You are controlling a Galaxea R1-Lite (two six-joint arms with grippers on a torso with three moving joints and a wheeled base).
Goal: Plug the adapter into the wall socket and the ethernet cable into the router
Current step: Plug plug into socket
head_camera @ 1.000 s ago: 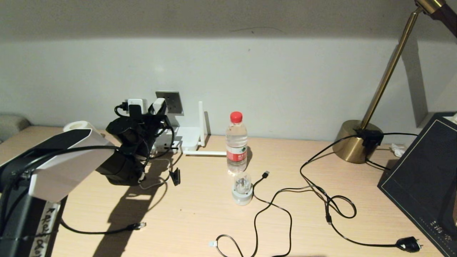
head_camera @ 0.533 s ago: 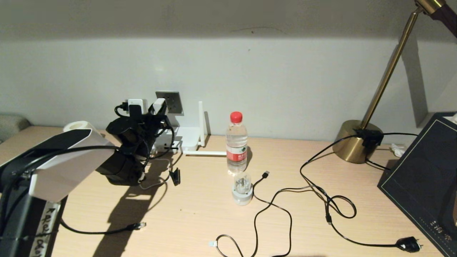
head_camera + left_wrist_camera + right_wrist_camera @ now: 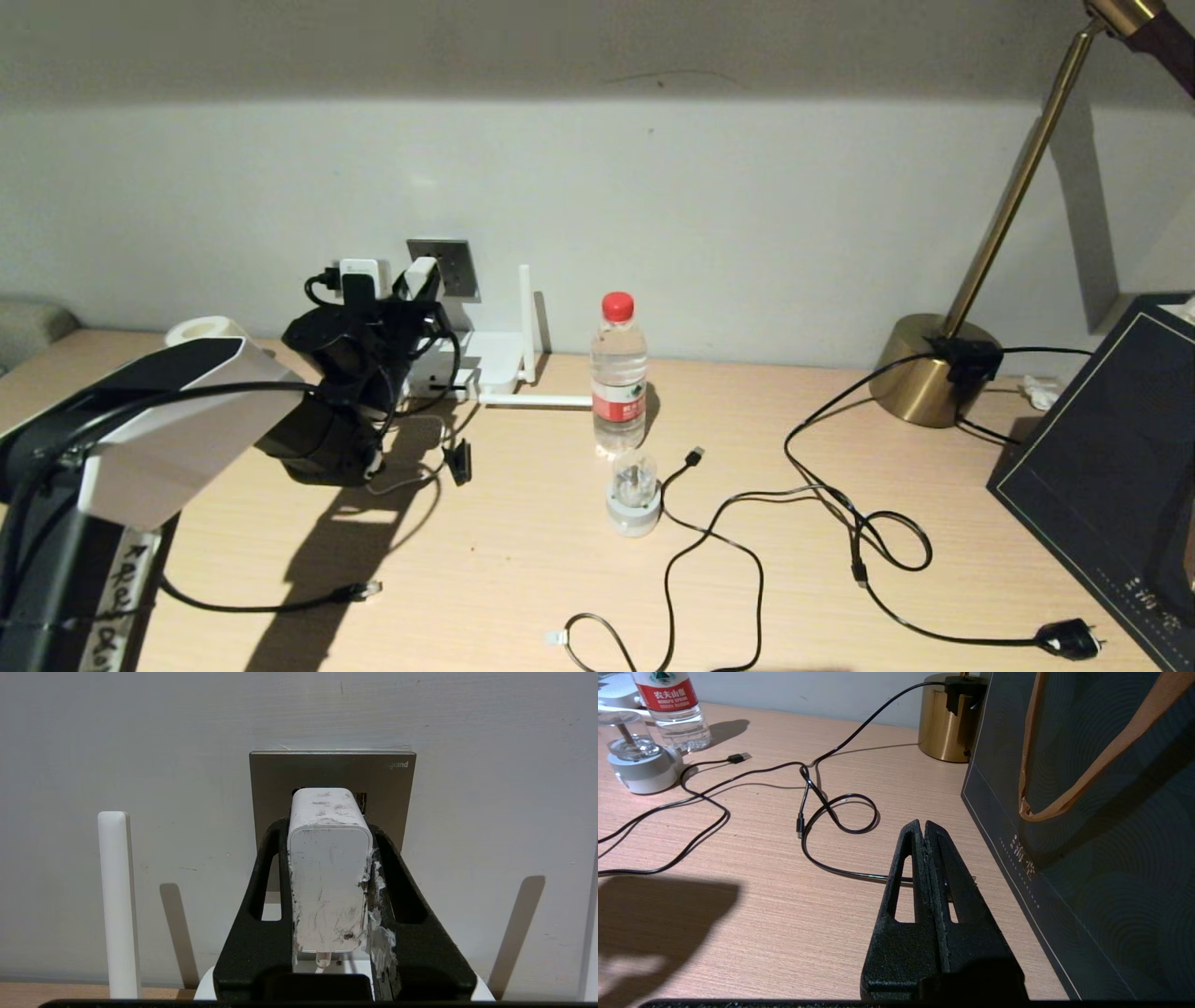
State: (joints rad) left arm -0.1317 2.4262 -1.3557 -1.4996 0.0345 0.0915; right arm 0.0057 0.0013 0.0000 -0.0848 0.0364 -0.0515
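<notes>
- Adapter [image 3: 329, 872] sits clamped between our left end effector [image 3: 327, 858] fingers, held by its two flat sides, its front end right at the socket [image 3: 392, 793]; we cannot tell whether the prongs are in yet
- Socket plate is fixed on the wall above the router [image 3: 485, 359], whose antennas [image 3: 117, 900] stand on either side of the plug path
- We judge the adapter light, rigid and smooth-sided, so it could slip or twist under a push; gripping the flat sides near the rear, as we do now, leaves the prong end free, and the push should run straight along the prongs
- Its thin cord [image 3: 411, 471] is limp and trails down to the surface [image 3: 523, 560]; we expect little drag from it
- Ethernet cable [image 3: 280, 605] lies on the surface near our left arm, clear tip [image 3: 371, 589] free; it looks flexible, and its tip small and fragile, best gripped just behind the plug
- Our right end effector [image 3: 924, 833] hangs over the surface beside the dark bag [image 3: 1087, 835], fingers pressed together, holding nothing
</notes>
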